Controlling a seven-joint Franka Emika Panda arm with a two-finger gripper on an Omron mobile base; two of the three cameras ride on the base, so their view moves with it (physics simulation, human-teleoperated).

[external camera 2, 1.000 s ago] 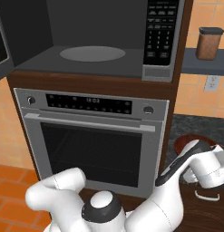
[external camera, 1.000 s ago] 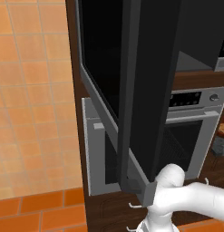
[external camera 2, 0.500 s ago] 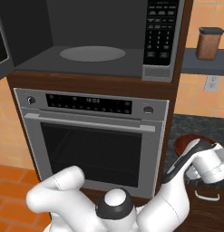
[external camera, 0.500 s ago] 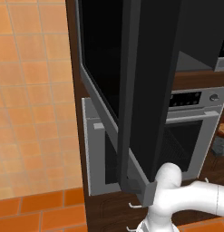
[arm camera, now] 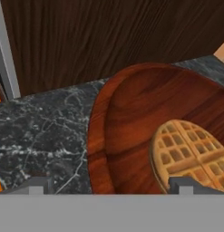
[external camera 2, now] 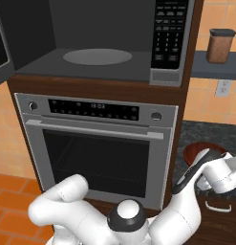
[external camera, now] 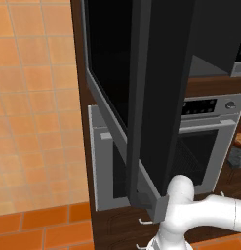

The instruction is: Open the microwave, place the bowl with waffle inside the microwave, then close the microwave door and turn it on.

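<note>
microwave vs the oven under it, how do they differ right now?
The microwave is open, its cavity and round turntable exposed; the oven is shut. The microwave door is black glass and swings sideways; the oven's door has a horizontal bar handle. The microwave's keypad runs vertically, the oven's control strip horizontally. Both are built into the same dark wood column.

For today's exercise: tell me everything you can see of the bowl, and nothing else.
The bowl is round and shallow, reddish-brown with a wood-like grain, and sits upright on the dark speckled stone counter beside a dark wood cabinet wall. A golden waffle lies inside it, off to one side. In the right base view only a sliver of its rim shows behind the white arm. Nothing grips it; the open gripper hovers at its near edge.
</note>
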